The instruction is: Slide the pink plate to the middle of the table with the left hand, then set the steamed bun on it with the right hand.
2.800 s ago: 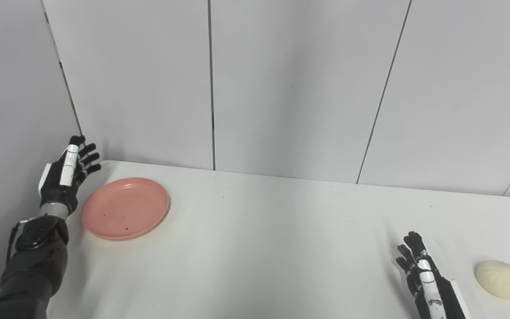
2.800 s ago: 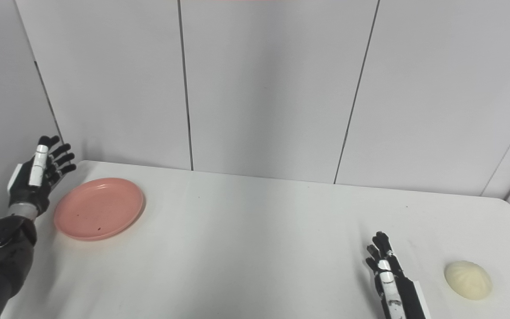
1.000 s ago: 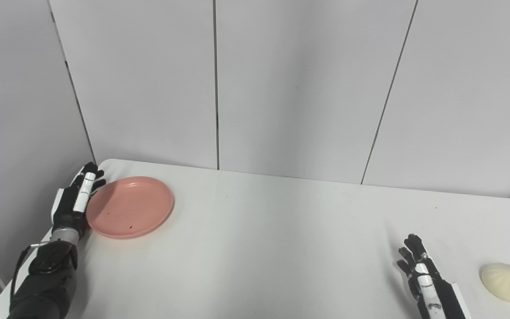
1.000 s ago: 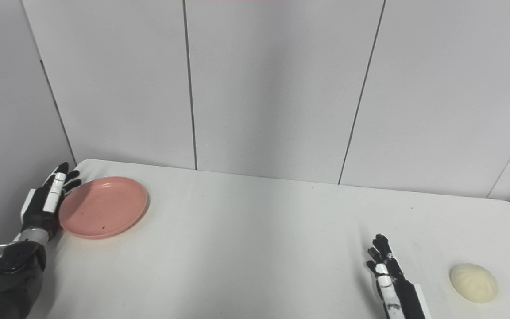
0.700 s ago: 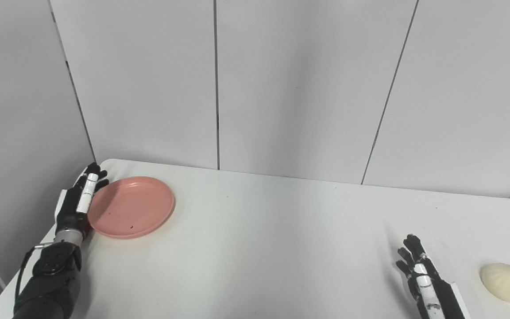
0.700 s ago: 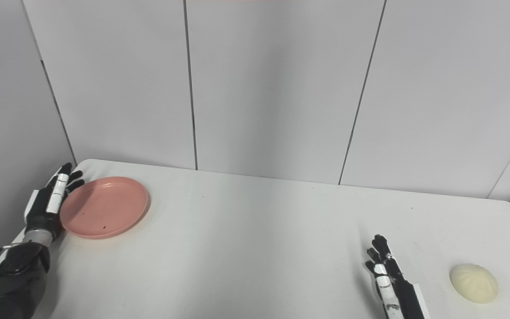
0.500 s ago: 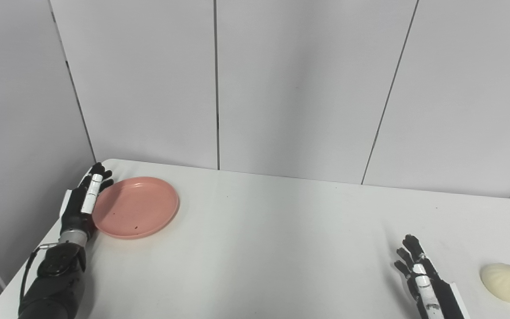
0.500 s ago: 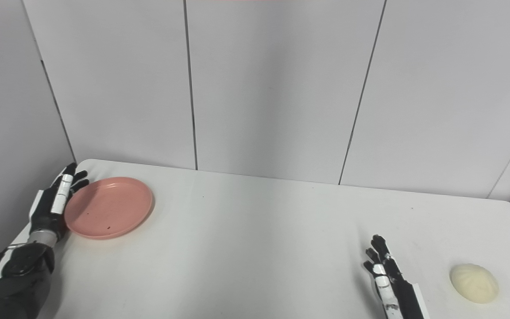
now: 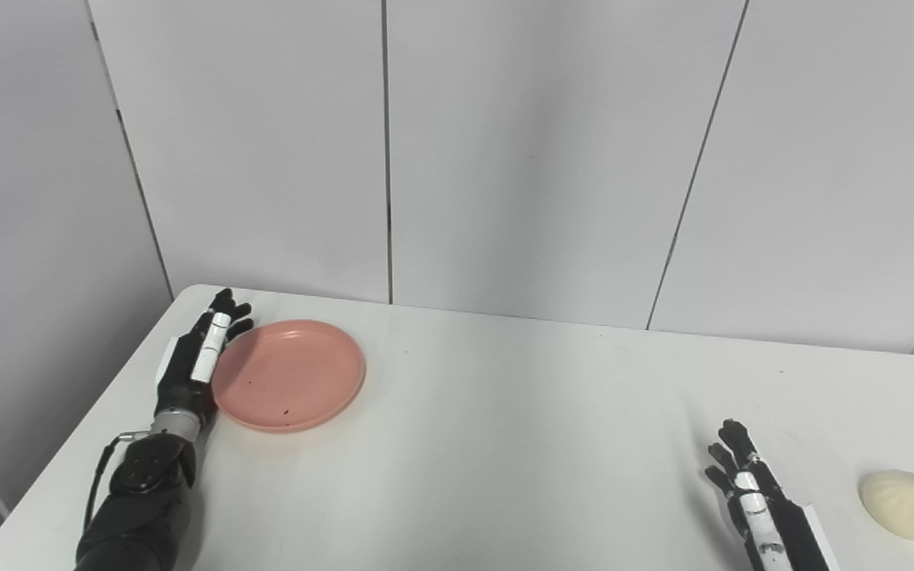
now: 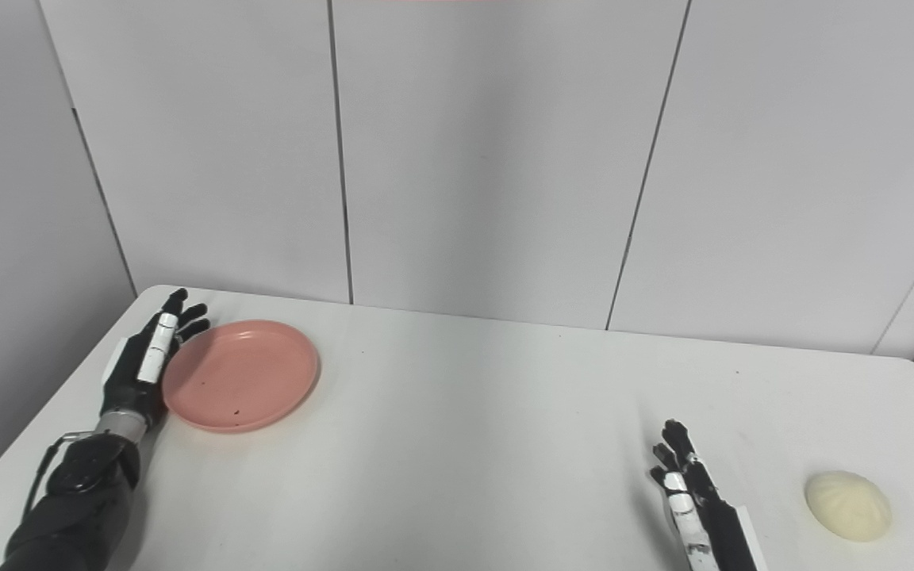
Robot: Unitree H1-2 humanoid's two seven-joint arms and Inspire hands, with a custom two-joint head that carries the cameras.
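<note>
The flat, splayed left hand (image 9: 191, 369), grasping nothing, has pushed the round pink plastic plate (image 9: 289, 375) toward 3 o'clock (still short of the table's middle); the right hand (image 9: 750, 496) waits with fingers apart.

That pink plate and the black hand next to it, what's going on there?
The robot's left hand, fingers straight and open, is pressed against the left edge of the pink plate, pushing it across the white table toward the middle. It isn't there yet. The right hand waits open near the steamed bun, which lies untouched at the right.
</note>
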